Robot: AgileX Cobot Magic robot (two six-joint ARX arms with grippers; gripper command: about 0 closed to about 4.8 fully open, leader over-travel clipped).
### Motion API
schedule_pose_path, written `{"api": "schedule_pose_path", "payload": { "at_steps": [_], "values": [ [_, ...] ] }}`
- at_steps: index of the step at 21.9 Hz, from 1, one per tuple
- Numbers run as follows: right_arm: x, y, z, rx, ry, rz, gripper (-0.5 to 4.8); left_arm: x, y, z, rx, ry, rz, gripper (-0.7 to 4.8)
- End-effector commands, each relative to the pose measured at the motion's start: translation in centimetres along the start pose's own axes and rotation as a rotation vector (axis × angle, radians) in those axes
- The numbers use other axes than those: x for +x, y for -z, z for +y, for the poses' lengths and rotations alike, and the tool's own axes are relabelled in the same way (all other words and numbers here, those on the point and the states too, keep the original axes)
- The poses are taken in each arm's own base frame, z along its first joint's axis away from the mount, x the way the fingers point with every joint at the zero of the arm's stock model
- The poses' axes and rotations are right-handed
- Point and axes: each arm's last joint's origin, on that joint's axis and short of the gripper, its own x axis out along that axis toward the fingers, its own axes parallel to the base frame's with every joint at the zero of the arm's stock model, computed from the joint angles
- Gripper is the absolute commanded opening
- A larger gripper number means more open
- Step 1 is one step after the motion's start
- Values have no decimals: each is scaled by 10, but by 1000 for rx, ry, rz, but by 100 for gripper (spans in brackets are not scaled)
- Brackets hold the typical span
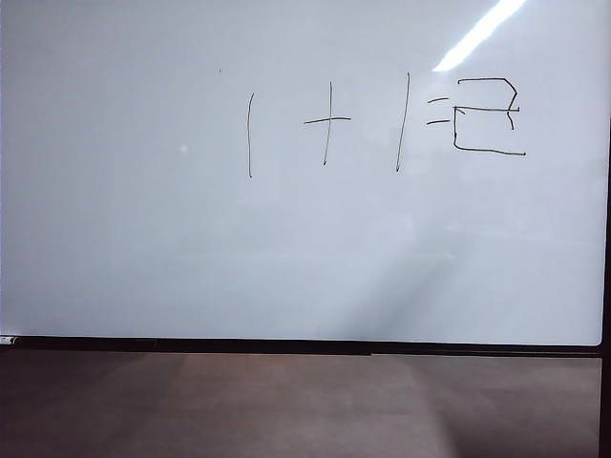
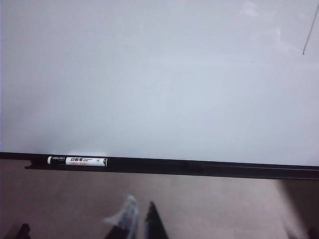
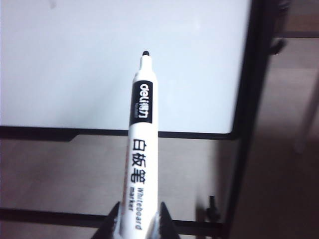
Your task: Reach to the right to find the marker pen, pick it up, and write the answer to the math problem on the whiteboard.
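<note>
**Inspector:** So, where does the marker pen point(image 3: 139, 149) sit at this moment?

**Operator:** The right tool point(image 3: 138, 224) pinches it by the lower barrel, jaws pressed against both sides, so the dark tip points out past the wrist toward the whiteboard point(image 3: 75, 64). Gripping low leaves the whole writing end free (sensible for anything that has to press on a board). The tip looks clear of the surface, not touching.

**Inspector:** And the board itself?

**Operator:** In the exterior view the math problem point(image 1: 329, 124) reads one plus one, with two short dashes, and just beside those dashes stands the answer point(image 1: 487, 116), a boxy two. It looks complete, so the writing part of the task seems done. Neither arm shows in that view.

**Inspector:** The left tool point(image 2: 140, 219)?

**Operator:** It hangs low in front of the board's black frame point(image 2: 199, 168), over the brown worktop point(image 2: 224, 204), well apart from the writing. Its fingers stand close together with only a narrow gap, and nothing is between them. A second pen with a label point(image 2: 77, 161) lies along the frame's lower edge, untouched.

**Inspector:** What remains?

**Operator:** Probably only putting the held pen away.
</note>
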Motion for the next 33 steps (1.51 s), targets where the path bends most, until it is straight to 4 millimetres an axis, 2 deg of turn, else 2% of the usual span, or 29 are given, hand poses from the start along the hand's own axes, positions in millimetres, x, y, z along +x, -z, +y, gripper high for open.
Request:
{"api": "schedule_pose_path", "payload": {
  "at_steps": [1, 9, 33],
  "values": [
    [2, -1, 2, -11, 11, -50, -6, 0, -1, 0, 2, 3, -12, 27],
    [2, -3, 3, -16, 104, -73, -5, 0, -1, 0, 1, 4, -12, 28],
    [2, -4, 3, -16, 107, -77, -6, 0, -1, 0, 2, 3, -13, 27]
  ]
}}
